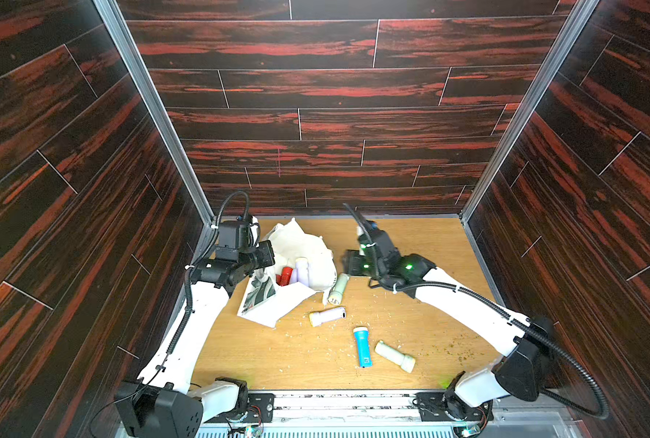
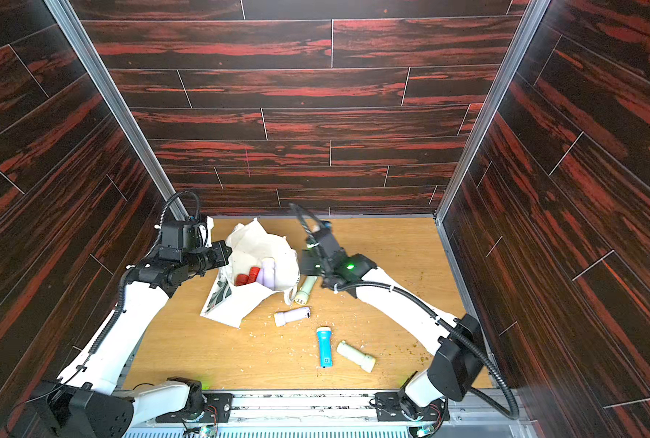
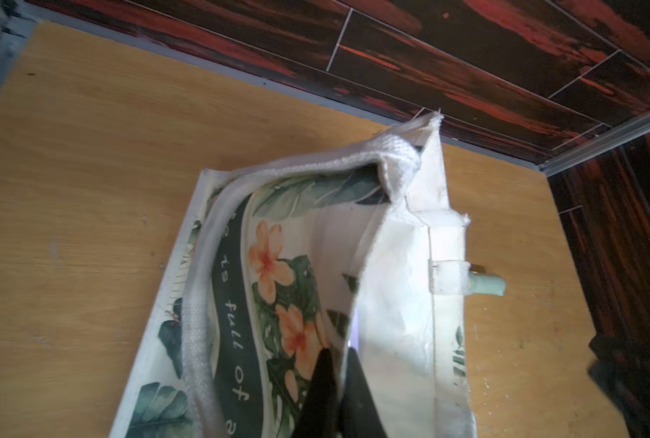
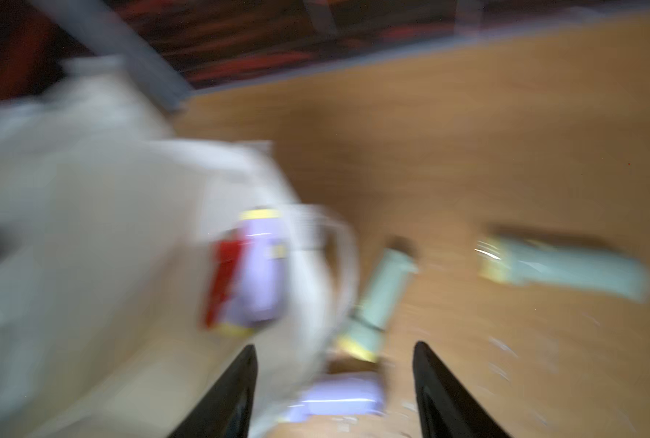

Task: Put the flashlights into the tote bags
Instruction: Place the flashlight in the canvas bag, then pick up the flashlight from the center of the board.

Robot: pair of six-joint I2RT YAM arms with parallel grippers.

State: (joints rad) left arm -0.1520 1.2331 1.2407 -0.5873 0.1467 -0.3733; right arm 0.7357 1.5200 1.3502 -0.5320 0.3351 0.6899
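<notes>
**Bag held open, five flashlights left to load**

The off-white cloth tote bag lies near the far left corner of the wooden surface, with its mouth turned toward the middle. The left claw is pressed together on the cloth at the bag's rim, lifting it so the opening gapes. Inside the mouth, both top views show a red plastic flashlight and a pale lavender flashlight lying side by side.

Five more lie out on the surface. A pale green flashlight sits just beside the bag's loop handle. A lavender-white flashlight lies a little nearer the front edge. A bright blue flashlight and a cream flashlight lie close together near the middle of the front edge. Another pale green one lies farther right, under the right arm.

The right claw is spread with nothing between its fingers. It hangs near the bag's mouth, over a pale green flashlight; its wrist view is badly blurred.

The step in hand looks like fetching the next flashlight. A pale green one seems the likely pick. That calls for lowering the right claw across its barrel without snagging the handle loop, while the left claw holds the mouth open.
</notes>
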